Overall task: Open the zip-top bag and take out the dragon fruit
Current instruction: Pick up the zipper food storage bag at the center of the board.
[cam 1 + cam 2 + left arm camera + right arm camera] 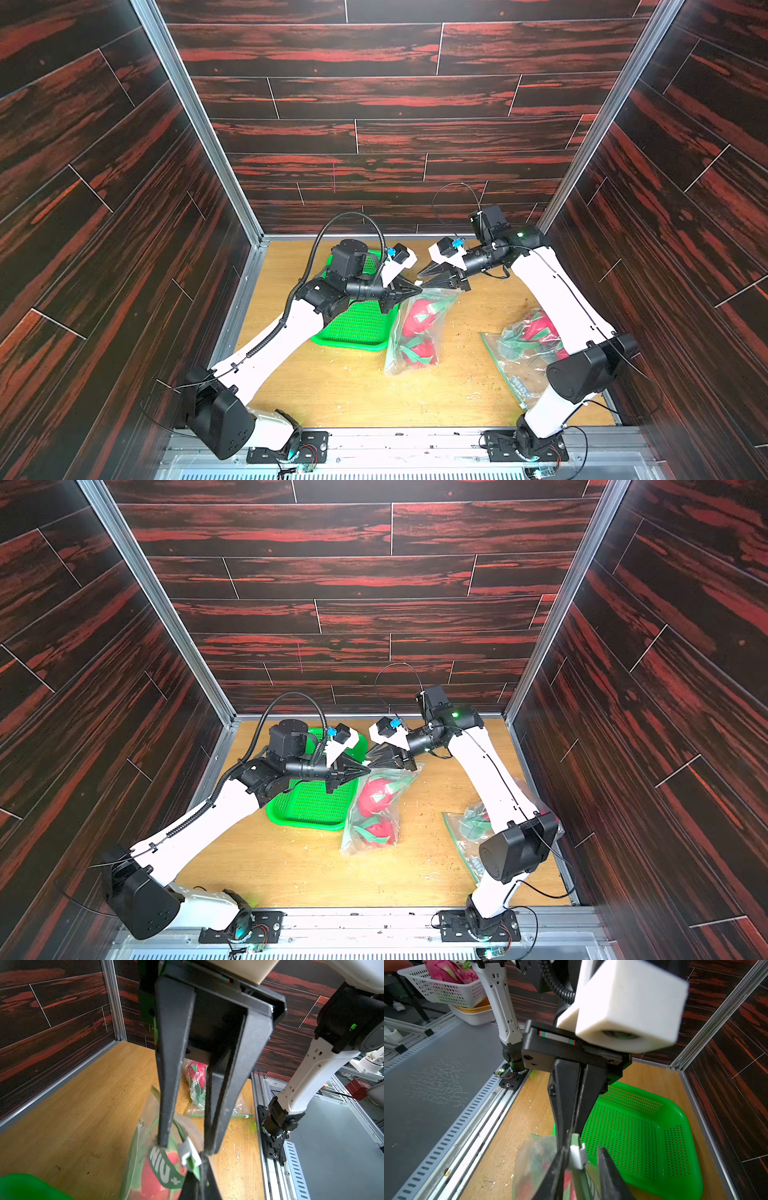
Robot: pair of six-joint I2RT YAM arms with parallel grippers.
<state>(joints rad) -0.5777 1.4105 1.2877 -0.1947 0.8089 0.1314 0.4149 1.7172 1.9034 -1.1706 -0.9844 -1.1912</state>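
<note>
The left jaws are clamped shut on the top edge of the bag [440, 307]; the right jaws stand open around its white slider [190, 1154]. Two dragon fruit [417, 313] sit inside, beside the green basket [357, 328]; a second bag [515, 353], also filled, lies on the desk [332, 386].
</note>
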